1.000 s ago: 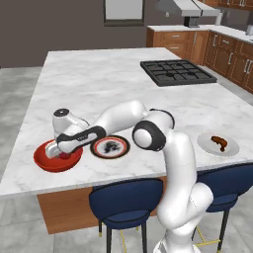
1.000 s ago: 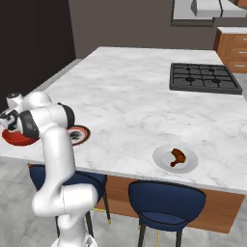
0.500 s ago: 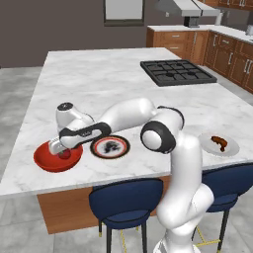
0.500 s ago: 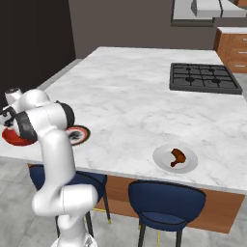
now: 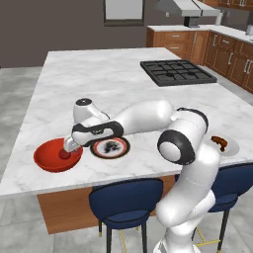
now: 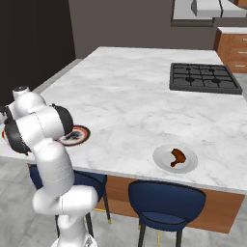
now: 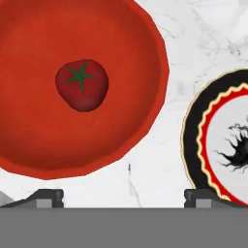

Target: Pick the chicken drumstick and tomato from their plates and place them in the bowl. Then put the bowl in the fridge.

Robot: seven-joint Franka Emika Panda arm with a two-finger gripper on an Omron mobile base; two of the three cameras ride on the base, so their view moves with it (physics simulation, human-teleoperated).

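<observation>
Red and glossy, the bowl [image 7: 72, 87] sits near the front left corner of the white marble island [image 5: 113, 79], and the tomato [image 7: 81, 85] lies inside it, a little off centre, green stem star facing up at me. My gripper [image 5: 68, 146] hangs just above the bowl's right rim with nothing between its fingers; in the hand view my two dark fingertips [image 7: 46, 197] stand wide apart, one over the bare marble below the bowl, the other by the edge of the patterned plate [image 7: 220, 140]. That plate, black-rimmed with a red and yellow scalloped ring and a dark splash on its white centre, lies just beside the bowl without touching it, and carries no food. Well apart from these, toward the island's front right, the pale plate [image 6: 161, 157] holds the chicken drumstick [image 6: 177, 157], a reddish-brown piece lying across its middle. A black gas hob [image 5: 177, 72] is set into the far right of the marble, and dark blue stools [image 5: 126, 200] stand tucked under the near edge
</observation>
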